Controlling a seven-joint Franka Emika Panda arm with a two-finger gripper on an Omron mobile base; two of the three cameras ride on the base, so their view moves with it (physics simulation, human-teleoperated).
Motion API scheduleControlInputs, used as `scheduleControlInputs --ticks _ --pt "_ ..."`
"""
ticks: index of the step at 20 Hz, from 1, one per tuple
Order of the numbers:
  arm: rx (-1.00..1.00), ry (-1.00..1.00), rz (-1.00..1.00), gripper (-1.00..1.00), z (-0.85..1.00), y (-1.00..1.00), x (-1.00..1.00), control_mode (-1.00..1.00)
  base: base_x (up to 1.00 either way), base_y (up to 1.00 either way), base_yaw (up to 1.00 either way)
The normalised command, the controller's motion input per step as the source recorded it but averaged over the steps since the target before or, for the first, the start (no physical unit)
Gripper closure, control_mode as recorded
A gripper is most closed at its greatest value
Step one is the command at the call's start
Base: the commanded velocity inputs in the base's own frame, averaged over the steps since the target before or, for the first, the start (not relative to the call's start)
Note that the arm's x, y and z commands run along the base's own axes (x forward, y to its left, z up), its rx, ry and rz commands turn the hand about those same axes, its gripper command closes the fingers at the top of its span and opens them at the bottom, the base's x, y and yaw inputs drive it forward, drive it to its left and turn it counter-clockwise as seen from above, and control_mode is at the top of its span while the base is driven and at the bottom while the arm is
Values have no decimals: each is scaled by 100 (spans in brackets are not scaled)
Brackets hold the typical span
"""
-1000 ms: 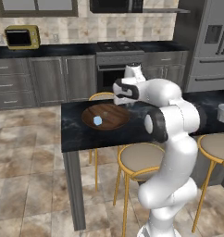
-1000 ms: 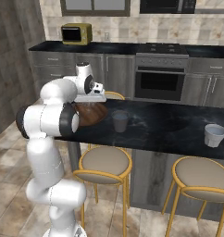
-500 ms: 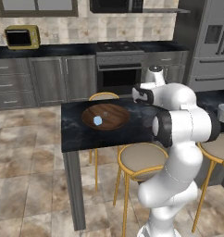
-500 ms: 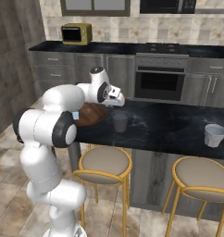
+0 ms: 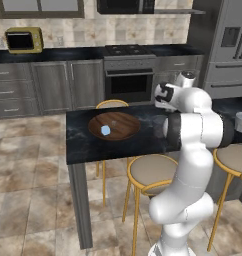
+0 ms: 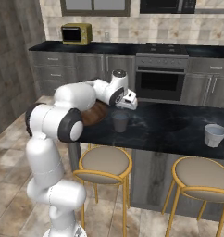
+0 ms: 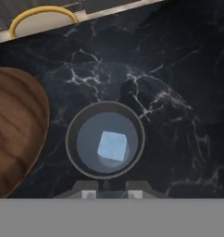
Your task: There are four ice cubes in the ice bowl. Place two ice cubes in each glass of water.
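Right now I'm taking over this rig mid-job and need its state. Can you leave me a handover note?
Gripper: open, above the near glass; I cannot tell whether it holds anything.
Near glass: one ice cube shows inside.
Bowl: one loose cube shows.
Far glass: contents too small to tell.
Left: bring each glass up to two cubes.
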Motion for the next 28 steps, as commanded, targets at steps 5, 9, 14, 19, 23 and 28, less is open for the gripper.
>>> scheduleControlInputs --ticks 5,9,14,19,23,28 --pt "-3 0 0 100 0 2 15 -100 0 0 0" --pt "-21 0 0 100 -11 33 5 -100 0 0 0" --pt "-3 0 0 100 -4 12 12 -100 0 0 0" --pt "1 0 0 100 -19 0 9 -100 0 0 0" --pt "0 0 0 100 -26 0 9 -100 0 0 0" --pt "0 0 0 100 -21 0 16 -100 0 0 0"
